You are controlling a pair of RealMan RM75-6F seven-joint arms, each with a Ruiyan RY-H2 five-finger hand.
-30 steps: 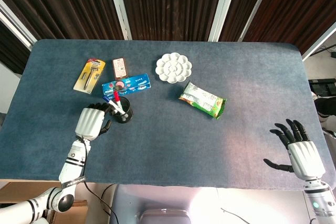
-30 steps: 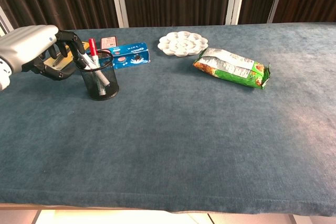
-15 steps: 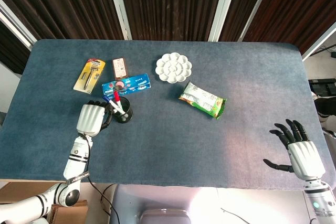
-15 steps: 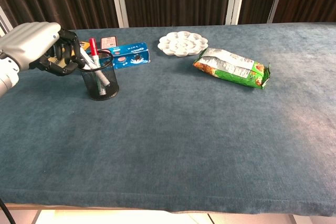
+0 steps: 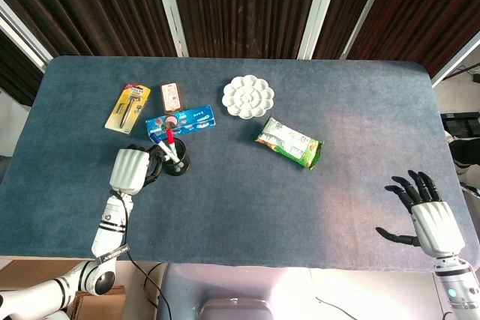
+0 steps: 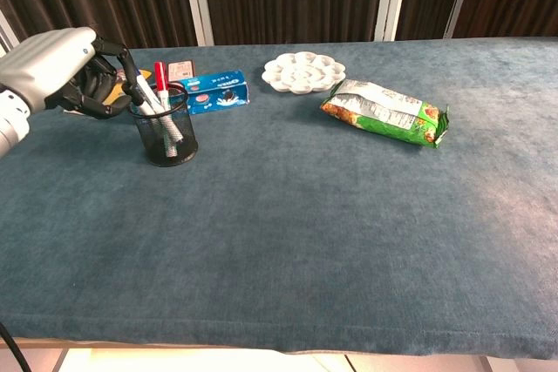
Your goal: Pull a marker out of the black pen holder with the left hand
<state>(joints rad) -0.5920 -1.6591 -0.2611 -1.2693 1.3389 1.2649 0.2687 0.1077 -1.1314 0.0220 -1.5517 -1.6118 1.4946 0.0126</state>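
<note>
The black mesh pen holder stands on the left of the blue table, also seen from above as the pen holder. A red-capped marker and a white marker stick up from it. My left hand is at the holder's left rim, fingers curled around the top of the white marker, which sits a little raised. From the head view my left hand touches the holder's side. My right hand hovers open at the table's near right corner, holding nothing.
Behind the holder lie a blue box, a small brown card and a yellow razor pack. A white palette dish and a green snack bag lie mid-table.
My left hand has closed in on the markers and risen slightly. The white and red markers stand a little higher and more upright. The right hand has stayed still.
</note>
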